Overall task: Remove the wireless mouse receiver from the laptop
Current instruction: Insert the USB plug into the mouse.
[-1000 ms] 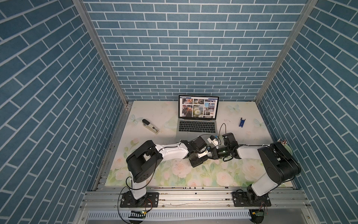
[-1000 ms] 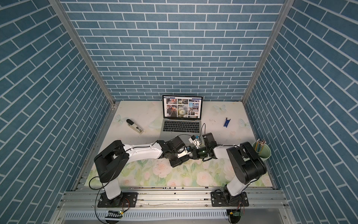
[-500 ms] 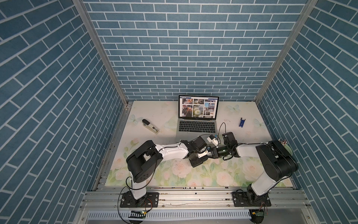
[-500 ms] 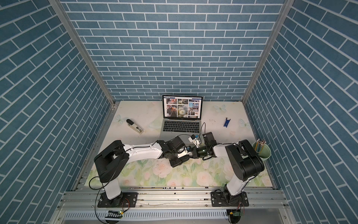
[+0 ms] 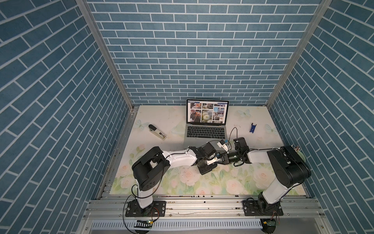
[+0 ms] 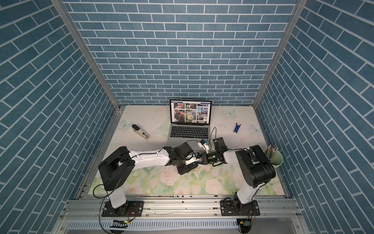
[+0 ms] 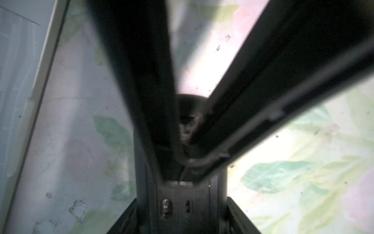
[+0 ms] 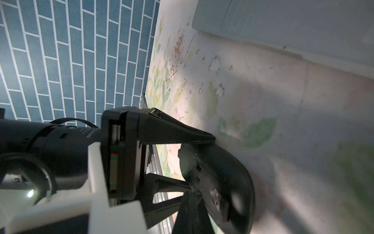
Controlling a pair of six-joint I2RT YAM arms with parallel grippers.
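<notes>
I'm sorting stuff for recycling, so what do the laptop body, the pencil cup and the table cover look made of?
Laptop: likely aluminium, matte silver-grey with an even sheen. Pencil cup: smooth pale green, painted metal or plastic, unclear which. Table cover: probably printed vinyl or paper, floral pattern, scuffed and chipped in spots.

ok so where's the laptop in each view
both top views: laptop open at the back middle of the table
left wrist: probably the blurred grey slab with a pale rim
right wrist: its front corner, trackpad showing
shared landmark: the table's floral print, in all four
</notes>
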